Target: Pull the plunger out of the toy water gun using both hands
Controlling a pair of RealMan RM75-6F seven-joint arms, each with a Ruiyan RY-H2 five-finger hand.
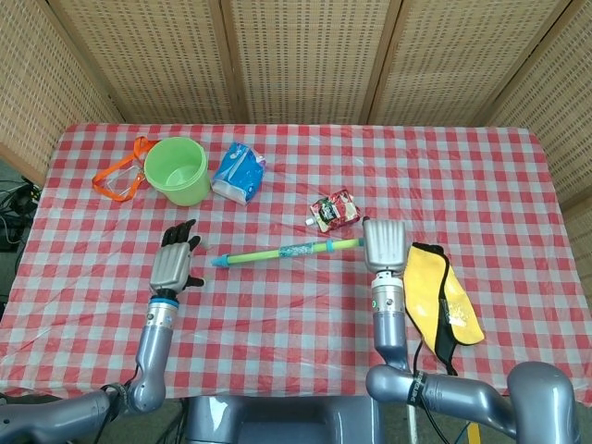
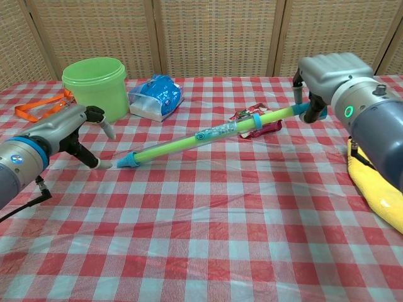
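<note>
Hands getting ready to pull the water gun apart.
Right hand [image 2: 315,88] is wrapped around one end of the gun [image 2: 208,134] and holds it up, so the gun slopes down to its blue tip, which sits low over the worktop [image 2: 208,239]. Left hand [image 2: 85,132] is close beside that blue tip with its fingers spread, grasping nothing yet. I think the left hand should slide in, close tight round the tube near the tip, and then both hands pull straight apart along the gun, not bending it. One gun, two hands. Behind the gun: one green cup [image 1: 177,170], one orange strap [image 1: 118,176], one blue pack [image 1: 239,172], one red pouch [image 1: 334,210]. One yellow bag [image 1: 439,296] lies past the right hand.
</note>
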